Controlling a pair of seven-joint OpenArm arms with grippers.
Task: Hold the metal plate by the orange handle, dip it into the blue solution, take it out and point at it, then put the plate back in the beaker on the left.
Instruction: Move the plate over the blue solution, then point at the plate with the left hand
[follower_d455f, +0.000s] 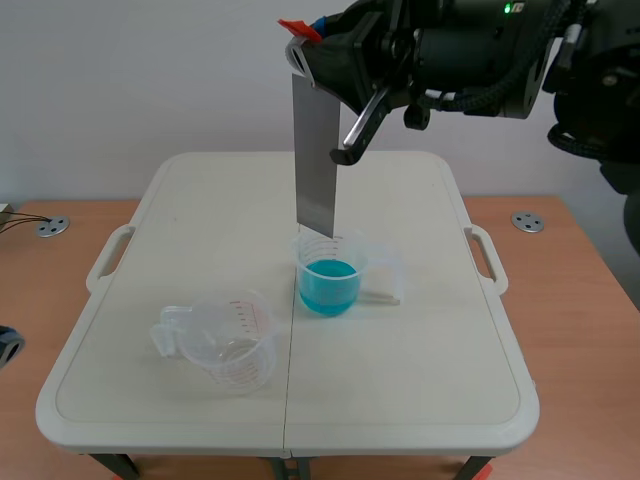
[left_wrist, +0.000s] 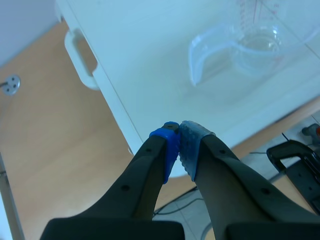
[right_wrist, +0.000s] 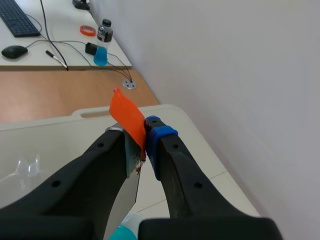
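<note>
two beakers stand on the table (follower_d455f: 420, 360). left gripper (left_wrist: 179, 142), clenched on nothing, hangs off the table edge, empty beaker (follower_d455f: 225, 340) ahead. metal plate (follower_d455f: 316, 155) hangs upright, lower edge about at the blue solution beaker (follower_d455f: 328, 280) rim; right gripper (right_wrist: 142, 137) grasps its orange handle (right_wrist: 126, 116), judged to keep fingers clear of the liquid.

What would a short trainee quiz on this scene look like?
1. True or false: the metal plate hangs upright above the beaker.
2. What does the right end effector grip? A the plate's orange handle; B a spoon; C nothing.
3. Fill the gap: the liquid in that beaker is ____.

Key: 1 true; 2 A; 3 blue.
</note>
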